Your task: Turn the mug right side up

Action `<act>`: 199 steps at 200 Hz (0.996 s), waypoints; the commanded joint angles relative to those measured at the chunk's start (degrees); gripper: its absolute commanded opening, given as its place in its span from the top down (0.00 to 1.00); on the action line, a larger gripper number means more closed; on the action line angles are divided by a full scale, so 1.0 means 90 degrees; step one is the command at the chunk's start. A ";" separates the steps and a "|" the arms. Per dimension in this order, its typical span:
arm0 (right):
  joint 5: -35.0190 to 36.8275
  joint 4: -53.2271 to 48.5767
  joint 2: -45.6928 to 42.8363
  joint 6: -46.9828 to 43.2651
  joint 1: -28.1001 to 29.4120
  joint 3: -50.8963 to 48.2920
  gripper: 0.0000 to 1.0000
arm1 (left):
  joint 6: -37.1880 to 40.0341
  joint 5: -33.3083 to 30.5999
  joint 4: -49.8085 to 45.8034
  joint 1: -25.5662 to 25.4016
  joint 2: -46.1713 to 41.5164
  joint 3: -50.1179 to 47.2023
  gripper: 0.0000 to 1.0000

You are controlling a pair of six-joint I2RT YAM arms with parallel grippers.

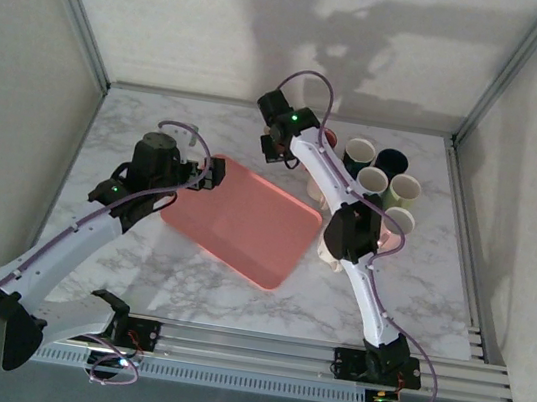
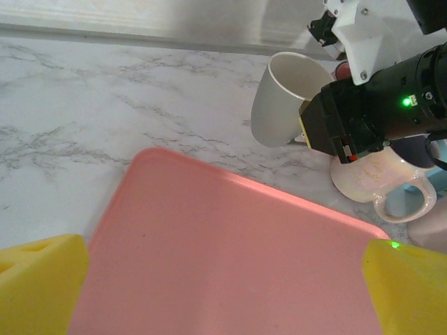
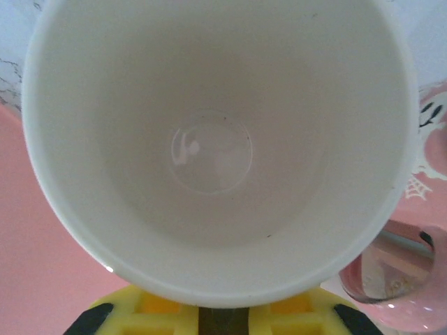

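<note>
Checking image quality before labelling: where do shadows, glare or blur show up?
Top external: dim, arm shadows large on the back wall. Left wrist: sharp, green glow on its yellow finger. Right wrist: white mug very close and soft, small glare spot on its bottom.

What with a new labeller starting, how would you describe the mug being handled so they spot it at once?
Start at the pink tray mid-table. Just beyond its far right edge, the right hand grips a plain white mug by the rim. Unlike the other mugs standing beside it, it is held tilted.
</note>
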 commanded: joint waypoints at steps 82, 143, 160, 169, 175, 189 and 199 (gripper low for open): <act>-0.0012 0.0283 0.0388 -0.0064 -0.0113 0.0319 0.97 | 0.0072 -0.0060 -0.0027 0.0137 0.0136 0.0016 0.01; -0.0109 0.0235 0.0415 0.0029 -0.0116 0.0278 0.71 | 0.0068 -0.0090 -0.0033 0.0167 0.0087 -0.0059 0.00; -0.0135 0.0162 0.0327 0.0084 -0.0109 0.0255 0.65 | 0.0039 -0.0074 -0.0035 0.0174 0.0068 -0.0072 0.00; -0.0144 0.0119 0.0254 0.0115 -0.0113 0.0241 0.62 | 0.0019 -0.0066 -0.0019 0.0179 0.0051 -0.0072 0.00; -0.0148 0.0095 0.0189 0.0128 -0.0112 0.0218 0.61 | 0.0004 -0.0069 -0.0024 0.0170 0.0034 -0.0065 0.00; -0.0139 0.0045 -0.0011 0.0159 -0.0094 0.0112 0.59 | -0.0029 -0.0051 -0.0033 0.0173 0.0002 -0.0053 0.00; -0.0136 0.0049 -0.0221 0.0163 -0.0062 -0.0043 0.57 | -0.0055 -0.0046 -0.0035 0.0178 -0.0033 -0.0043 0.01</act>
